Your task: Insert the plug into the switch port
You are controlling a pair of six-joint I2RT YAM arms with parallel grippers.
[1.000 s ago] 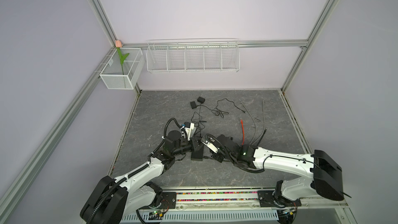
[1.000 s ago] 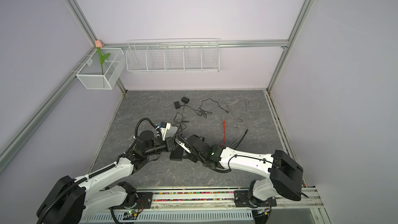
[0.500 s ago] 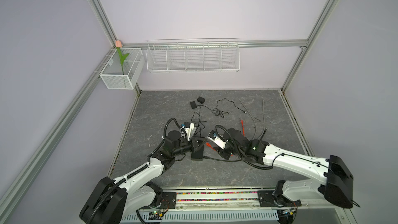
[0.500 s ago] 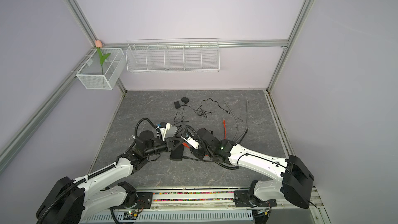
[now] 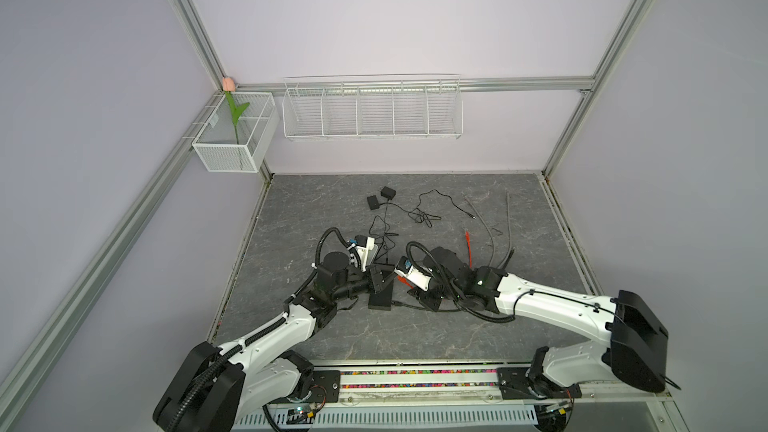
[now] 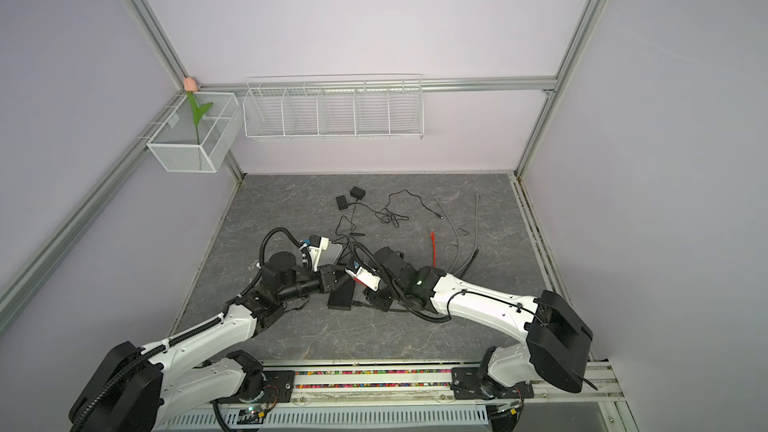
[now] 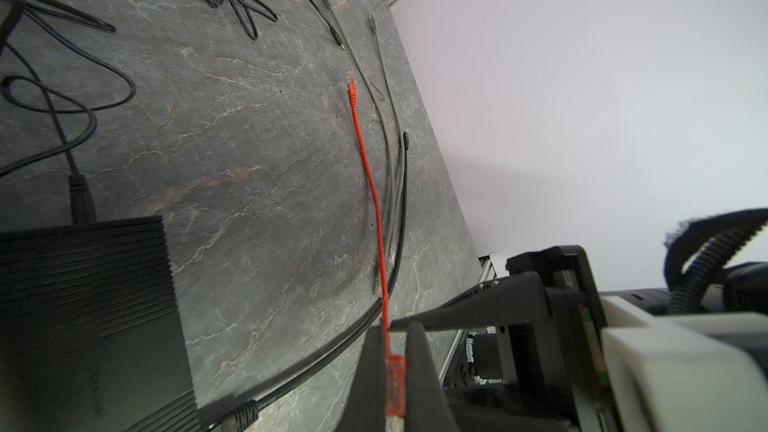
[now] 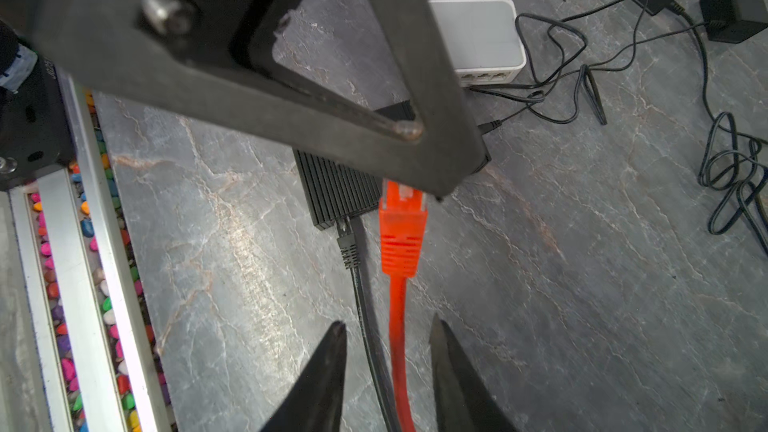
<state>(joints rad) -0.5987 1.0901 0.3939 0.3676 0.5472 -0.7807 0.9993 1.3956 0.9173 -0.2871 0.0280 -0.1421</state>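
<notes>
My left gripper [image 7: 395, 336] is clamped on the orange plastic network plug [image 8: 402, 238], pinching it near its clear tip. In both top views this sits in the lower middle of the frame, with the plug [image 5: 401, 280] just right of the black ribbed metal switch [image 5: 381, 297]. The switch's port face looks toward the right of the frame, at my right arm. A black cable connector [image 8: 348, 249] is already seated at the lower end of that face.

What matters after the handover is alignment. From the right wrist camera, the plug's long axis runs parallel to the seated connector, just beside it, with the tip pointing at the port face. My own finger hides the tip, so I cannot tell whether it is level with a free port.

My right gripper [image 8: 388, 324] stands with its jaws apart, astride the orange cable [image 8: 397, 351] behind the boot and closed on nothing. I judge that the right gripper must close on the cable or plug there first, and the left, being the one that holds the plug, must then let go.
</notes>
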